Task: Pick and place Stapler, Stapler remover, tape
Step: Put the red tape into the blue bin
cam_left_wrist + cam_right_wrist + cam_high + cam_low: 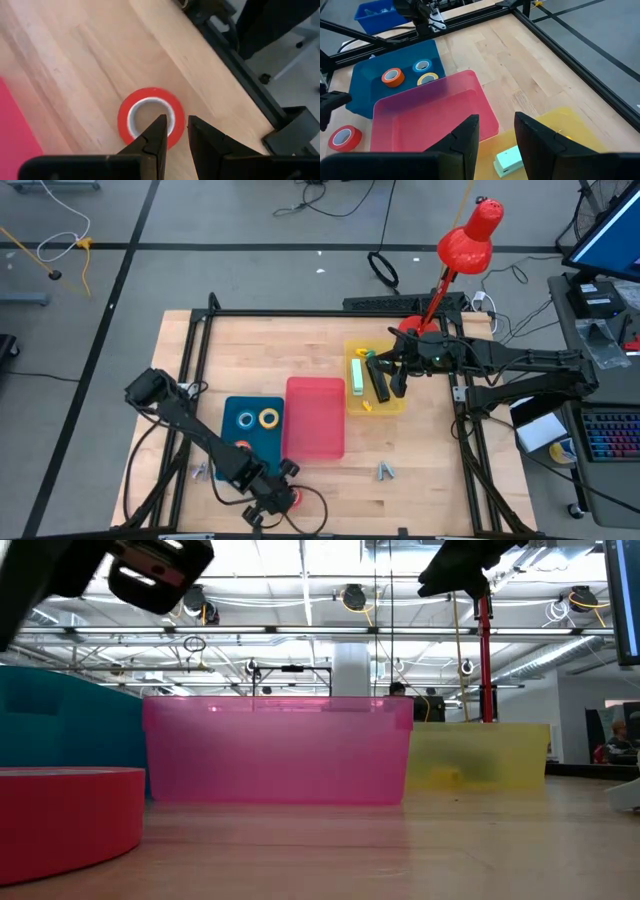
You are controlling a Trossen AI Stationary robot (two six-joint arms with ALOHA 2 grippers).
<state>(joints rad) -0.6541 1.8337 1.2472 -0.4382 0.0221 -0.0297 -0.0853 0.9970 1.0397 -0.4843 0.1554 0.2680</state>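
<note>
Since my left pincer (174, 131) is clamped only on the red tape's (150, 116) rim near the blue bin (251, 424), I fear slippage. My right pincer (496, 131), fingers apart, waits.

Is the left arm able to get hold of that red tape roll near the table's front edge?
Probably yes. The left gripper is right above the red tape roll. Nothing lies between them. The roll sits alone on bare table.

Light: bright, even, from ceiling lamps (352, 598) in the low view | Shadows: soft, faint on the table (420, 450) | Blur: near red tape roll (65, 815) and left wrist fingers (150, 145) out of focus
</note>
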